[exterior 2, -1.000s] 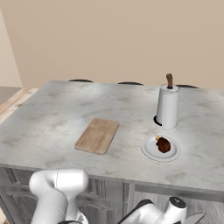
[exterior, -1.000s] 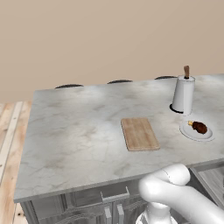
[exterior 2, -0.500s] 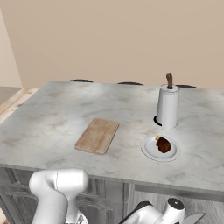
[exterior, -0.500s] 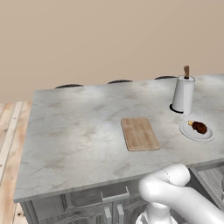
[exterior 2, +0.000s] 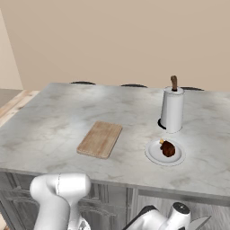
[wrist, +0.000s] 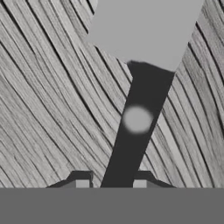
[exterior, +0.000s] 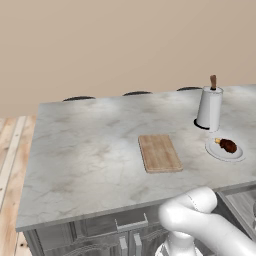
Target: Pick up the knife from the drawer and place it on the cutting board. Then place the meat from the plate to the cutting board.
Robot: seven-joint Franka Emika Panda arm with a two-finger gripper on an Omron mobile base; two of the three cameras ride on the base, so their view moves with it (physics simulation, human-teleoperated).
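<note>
Compared with a second ago, almost nothing has changed on the surface (exterior: 90, 150): the cutting board (exterior: 159, 153) is bare, and the meat (exterior 2: 168, 148) lies on the plate (exterior 2: 165, 152) beside the tall white cylinder (exterior 2: 172, 109). In the right base view the arm is low in front of the cabinet and has hardly moved; the silver tip of the knife (wrist: 135, 127) pokes out at the bottom right. I judge that the grasp is being finished and the lift has not started.

In the hand view, the tool (wrist: 110, 184) has its two fingertips (wrist: 82, 183) close on both sides of the black handle, over the grey wood-grain floor of the drawer (wrist: 43, 109). They seem to touch the handle, but I cannot tell if the grip is already tight
</note>
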